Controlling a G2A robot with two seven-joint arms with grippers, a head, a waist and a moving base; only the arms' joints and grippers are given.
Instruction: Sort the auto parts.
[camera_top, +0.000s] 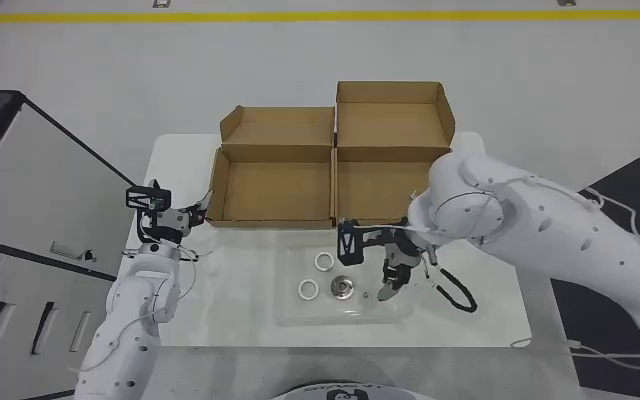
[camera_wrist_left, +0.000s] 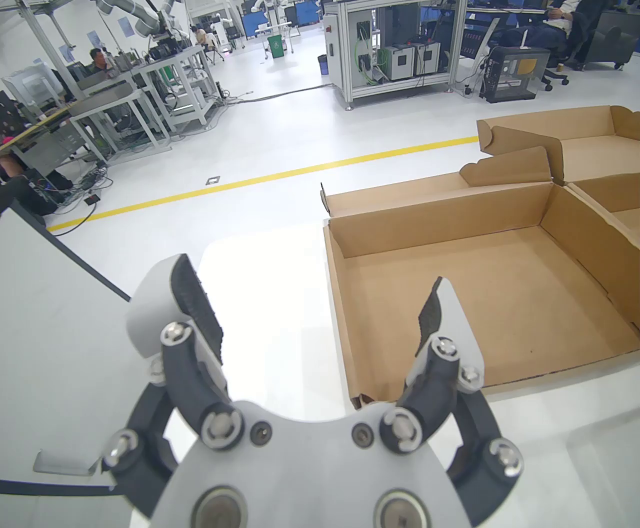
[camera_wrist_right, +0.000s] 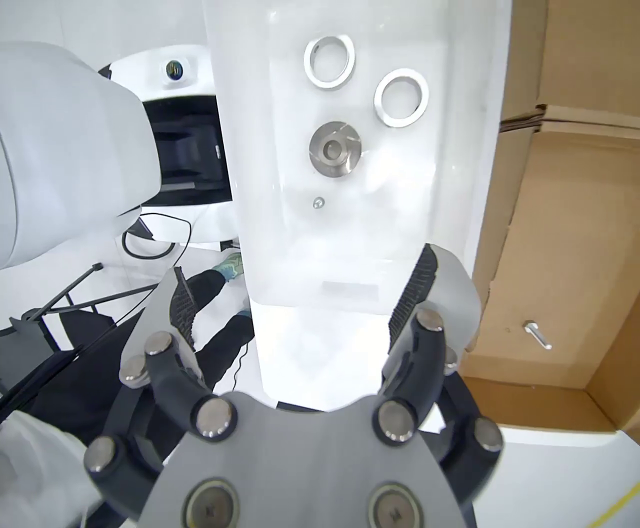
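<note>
The parts not yet sorted lie in a clear tray (camera_wrist_right: 390, 225) on the desk (camera_top: 230, 290), just in front of the two cardboard boxes. In the tray are one ring (camera_wrist_right: 329, 62), a second ring (camera_wrist_right: 401, 97) near it, a metal disc (camera_wrist_right: 335, 149) with a raised hub in its middle, and a small part (camera_wrist_right: 317, 202), perhaps a nut. One bolt (camera_wrist_right: 537, 334) already lies in the right box (camera_wrist_right: 545, 240). The left box (camera_wrist_left: 475, 290) has nothing in it.

The right gripper (camera_wrist_right: 300, 260) hangs over the tray end nearest the small part, its fingers spread wide and holding nothing. The left gripper (camera_wrist_left: 310, 270) is at the desk's left side, beside the corner of the left box, also spread and without load.

I judge all these parts to be stiff metal, smooth and a little slippery. The rings look light and thin, so pinching one across its rim, or with one finger inside the hole, seems best. The disc looks heavier; its hub gives a good place to hold. The small part lies flat and may slide on the tray floor, so it needs a close, well-centred pinch.
</note>
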